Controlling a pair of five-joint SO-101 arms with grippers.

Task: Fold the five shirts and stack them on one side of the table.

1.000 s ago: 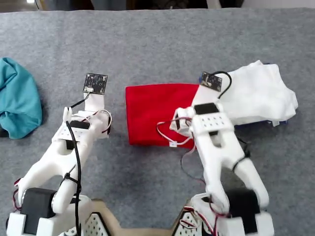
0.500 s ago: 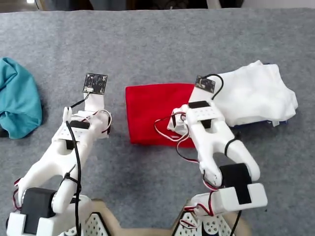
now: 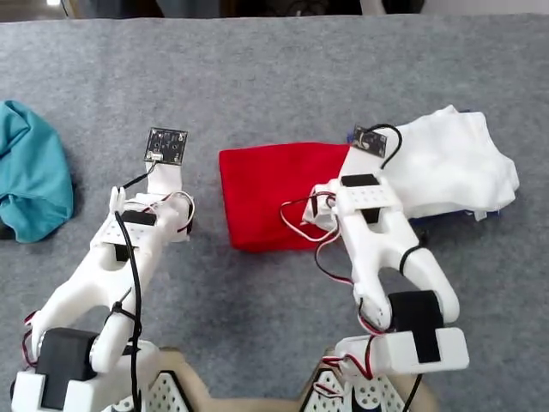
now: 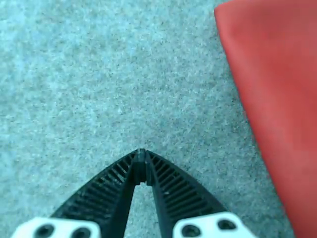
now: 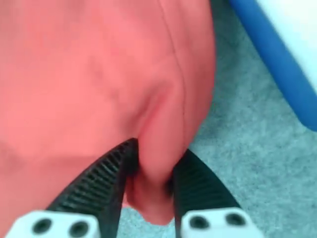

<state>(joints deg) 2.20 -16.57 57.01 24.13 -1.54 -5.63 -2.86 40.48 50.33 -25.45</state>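
A folded red shirt (image 3: 270,196) lies at the table's middle. My right gripper (image 5: 151,171) is shut on a fold of the red shirt (image 5: 99,74) at its edge nearest the white stack; the right arm (image 3: 364,202) covers that edge from above. A stack of folded shirts with a white one (image 3: 450,167) on top sits at the right, a blue shirt (image 5: 277,59) showing underneath. A teal shirt (image 3: 30,180) lies crumpled at the far left. My left gripper (image 4: 141,166) is shut on nothing above bare carpet, left of the red shirt (image 4: 277,99).
Grey carpet (image 3: 257,77) covers the table, with free room at the back and between the teal shirt and the left arm (image 3: 129,232). Both arm bases stand at the front edge.
The right arm has shifted slightly, first toward the left and then back right, and the red shirt's front right part has been drawn in. The left arm has kept still.
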